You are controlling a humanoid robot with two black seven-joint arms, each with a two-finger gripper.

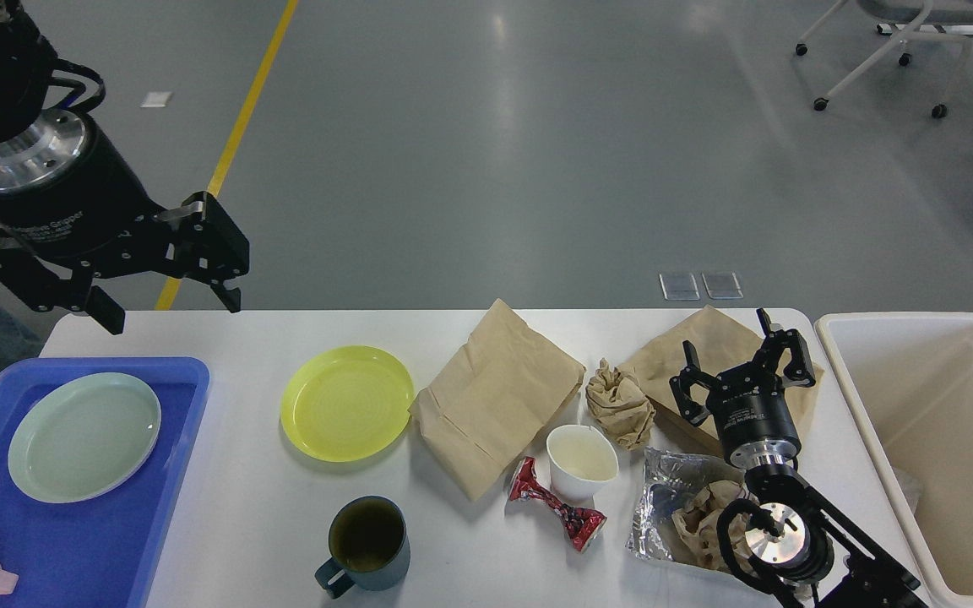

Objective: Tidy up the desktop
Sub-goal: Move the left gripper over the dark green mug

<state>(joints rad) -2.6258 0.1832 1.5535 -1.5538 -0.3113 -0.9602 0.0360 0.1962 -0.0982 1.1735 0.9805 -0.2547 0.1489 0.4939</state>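
White print ending "Gripper" on left gripper (167, 283) body, other lettering illegible

Two plates: one yellow (347, 404), one pale green (84, 437). Two flat brown paper bags (497, 397) (716, 344), two crumpled paper wads (620, 403) (700, 523), two mugs (366, 543), one paper cup (582, 460).

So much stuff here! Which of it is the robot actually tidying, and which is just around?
Part of the tidying:
desktop
yellow plate
mug
paper cup
flat paper bag
crumpled paper
red wrapper
foil wrapper
blue tray
cream bin

Just around:
office chair
yellow floor line
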